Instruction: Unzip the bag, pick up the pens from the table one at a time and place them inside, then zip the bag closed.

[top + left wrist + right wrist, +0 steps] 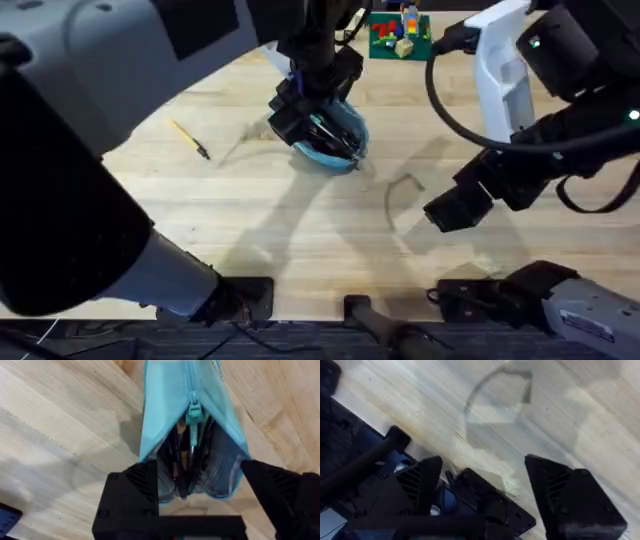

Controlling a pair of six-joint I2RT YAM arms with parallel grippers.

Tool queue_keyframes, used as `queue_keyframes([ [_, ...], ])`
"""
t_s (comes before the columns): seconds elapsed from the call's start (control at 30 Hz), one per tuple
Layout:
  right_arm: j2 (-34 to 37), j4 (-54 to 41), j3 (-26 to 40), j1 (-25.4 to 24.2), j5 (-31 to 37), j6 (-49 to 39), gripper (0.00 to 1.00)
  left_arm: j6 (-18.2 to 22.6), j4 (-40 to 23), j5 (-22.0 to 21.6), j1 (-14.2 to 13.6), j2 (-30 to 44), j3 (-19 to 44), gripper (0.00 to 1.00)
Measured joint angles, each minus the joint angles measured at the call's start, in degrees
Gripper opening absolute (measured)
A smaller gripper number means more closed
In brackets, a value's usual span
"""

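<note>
Bag (pixel 335 140): light teal pouch, just above centre of the tabletop (pixel 250 220) in the overhead view, partly covered by the left arm's dark wrist. Zipper pull (pixel 194 410) partway along; near end gaping.
Pens (pixel 184 460): dark sticks lodged inside the open mouth, seen in the left wrist view.
Left hand (pixel 200 492): over the bag's open end, fingers (pixel 132 490) spread wide to either side of the mouth, clamping nothing.
Right hand (pixel 485 485): at about 4 o'clock from the bag, well apart, above bare wood; fingers (pixel 570 495) parted, empty.
Yellow stick with dark tip (pixel 190 139): at 9 o'clock from the bag, well apart.
Green plate of coloured blocks (pixel 398 36): at 1 o'clock, at the far edge.
Faint curved mark (pixel 402 195): on the wood between bag and right hand.
</note>
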Motion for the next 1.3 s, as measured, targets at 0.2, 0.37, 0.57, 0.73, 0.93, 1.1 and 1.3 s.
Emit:
queue_keyframes([
  [0.2, 0.0, 0.02, 0.0, -0.01, 0.0, 0.0, 0.998, 0.27, 0.0, 0.02, 0.0, 0.0, 0.01, 0.995],
  [0.37, 0.0, 0.02, 0.0, -0.02, 0.0, 0.0, 0.998, 3.64, -0.11, 0.24, 0.0, 0.0, 1.57, 0.995],
  [0.57, 0.0, 0.02, 0.0, -0.02, 0.0, 0.0, 0.997, 12.11, -0.17, 0.2, 0.0, -1.41, 6.22, 0.995],
  [0.73, 0.0, 0.02, 0.0, -0.02, 0.0, 0.0, 0.998, 20.65, -0.68, 0.2, 0.0, -5.74, 7.95, 0.995],
  [0.93, 0.0, 0.02, 0.02, -0.02, 0.0, 0.0, 0.998, 31.27, -4.21, 0.18, 1.24, -10.95, 8.04, 0.995],
  [1.1, 0.0, 0.02, 0.02, -0.02, 0.01, 0.0, 0.998, 39.19, -7.3, 0.17, 4.59, -13.8, 8.04, 0.995],
  [1.3, 0.0, 0.02, 0.0, -0.02, 0.01, 0.0, 0.998, 47.55, -9.55, 0.11, 9.02, -15.42, 8.07, 0.993],
])
